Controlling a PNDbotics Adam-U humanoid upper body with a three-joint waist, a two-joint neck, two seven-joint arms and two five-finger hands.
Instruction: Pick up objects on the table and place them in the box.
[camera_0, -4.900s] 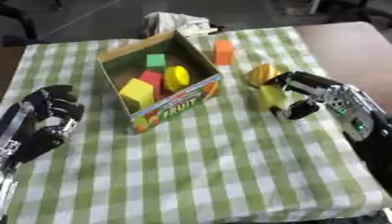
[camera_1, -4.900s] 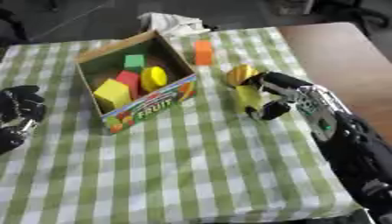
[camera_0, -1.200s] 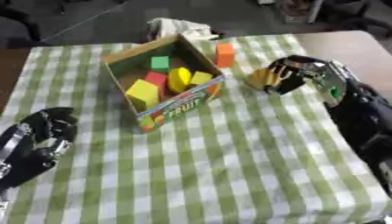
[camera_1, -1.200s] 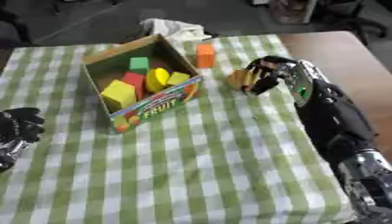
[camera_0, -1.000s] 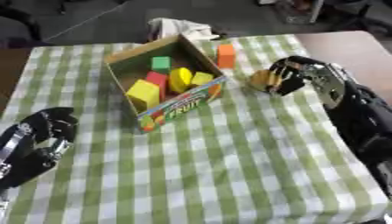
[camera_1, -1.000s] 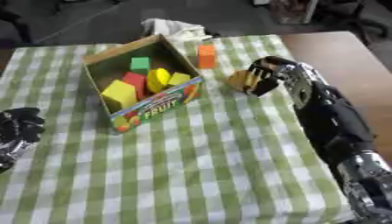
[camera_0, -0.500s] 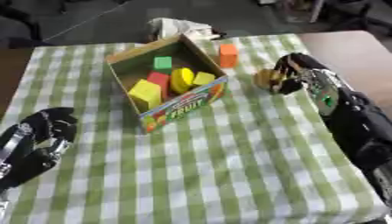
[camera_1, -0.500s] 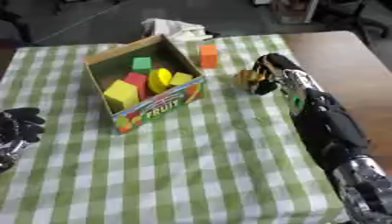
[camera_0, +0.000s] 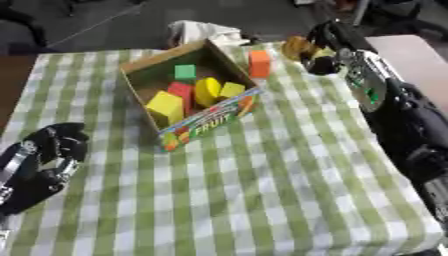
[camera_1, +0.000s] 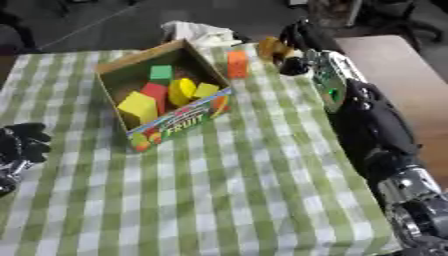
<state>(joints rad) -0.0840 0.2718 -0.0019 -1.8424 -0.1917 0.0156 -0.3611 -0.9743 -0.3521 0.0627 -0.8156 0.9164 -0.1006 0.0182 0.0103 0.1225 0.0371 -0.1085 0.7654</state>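
Note:
An open cardboard box (camera_0: 210, 124) with fruit print stands at the back left of the green checked cloth. It holds a green block (camera_0: 185, 71), a red block (camera_0: 180, 91) and yellow blocks (camera_0: 166, 107). An orange block (camera_0: 259, 63) stands on the cloth just right of the box. My right hand (camera_0: 328, 49) is at the far right, beyond the orange block, shut on a rounded yellow-orange object (camera_0: 296, 47). Low at the left edge rests my left hand (camera_0: 44, 157), fingers relaxed and holding nothing.
A crumpled white cloth (camera_0: 206, 32) lies behind the box at the table's far edge. Bare brown tabletop (camera_0: 411, 55) shows to the right of the checked cloth (camera_0: 262, 190).
My right hand has carried the yellow-orange object up the picture, from beside the box's right side to beyond the orange block. The left hand, box and other blocks have not moved, but a yellow block has gone from the cloth into the box.

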